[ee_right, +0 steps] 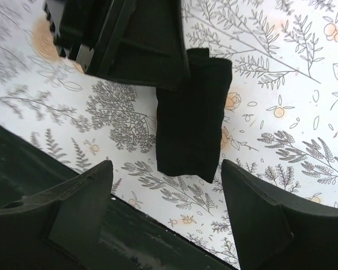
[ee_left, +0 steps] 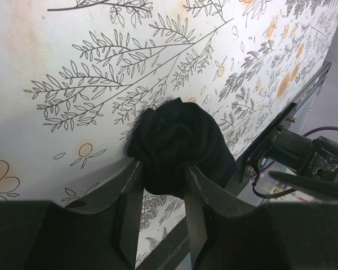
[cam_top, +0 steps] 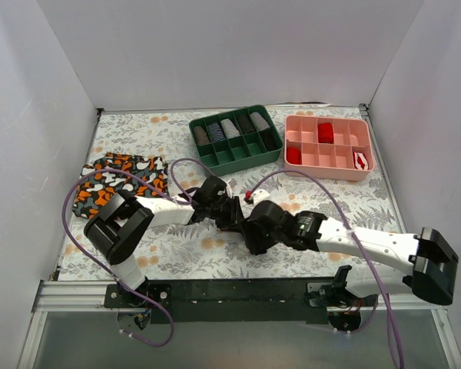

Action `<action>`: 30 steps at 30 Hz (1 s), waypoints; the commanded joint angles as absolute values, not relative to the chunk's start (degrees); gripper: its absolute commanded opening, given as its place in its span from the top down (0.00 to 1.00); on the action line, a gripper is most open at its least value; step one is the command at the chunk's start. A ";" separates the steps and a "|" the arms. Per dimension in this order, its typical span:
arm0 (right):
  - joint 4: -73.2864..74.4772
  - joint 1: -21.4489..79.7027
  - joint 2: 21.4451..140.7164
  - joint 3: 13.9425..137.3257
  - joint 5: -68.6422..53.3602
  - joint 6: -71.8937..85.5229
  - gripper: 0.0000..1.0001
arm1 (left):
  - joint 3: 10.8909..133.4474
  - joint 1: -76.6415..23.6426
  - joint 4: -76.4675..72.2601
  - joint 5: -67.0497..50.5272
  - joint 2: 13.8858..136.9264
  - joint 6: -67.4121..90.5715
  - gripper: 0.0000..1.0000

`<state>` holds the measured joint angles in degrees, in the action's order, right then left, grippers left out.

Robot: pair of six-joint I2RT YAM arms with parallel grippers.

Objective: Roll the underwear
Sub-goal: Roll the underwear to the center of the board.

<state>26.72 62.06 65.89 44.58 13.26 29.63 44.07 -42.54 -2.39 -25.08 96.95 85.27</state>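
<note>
The black underwear (ee_left: 177, 140) is a flat folded strip on the floral table cover. My left gripper (ee_left: 163, 188) is shut on one end of it, with one finger (ee_left: 129, 197) on each side. In the right wrist view the strip (ee_right: 188, 129) sticks out from under the left gripper (ee_right: 124, 39). My right gripper (ee_right: 166, 181) is open, just short of the strip's free end and not touching it. In the top view both grippers meet at the table's middle, left (cam_top: 232, 211) and right (cam_top: 253, 231). The strip is lost there among the black parts.
An orange camouflage garment (cam_top: 119, 184) lies flat at the left. A green divided tray (cam_top: 242, 160) with rolled items and a pink divided tray (cam_top: 326, 174) with red items stand at the back. White walls enclose the table. The black base rail (cam_top: 238, 290) runs along the near edge.
</note>
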 commanded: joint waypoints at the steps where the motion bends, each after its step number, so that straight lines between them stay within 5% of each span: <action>1: 32.17 68.45 71.45 47.90 27.06 32.16 0.16 | 45.34 -42.71 12.21 -15.82 100.46 82.09 0.80; 30: 25.84 75.41 82.00 48.34 32.78 29.00 0.24 | 46.76 -42.71 13.89 -16.61 102.22 81.21 0.80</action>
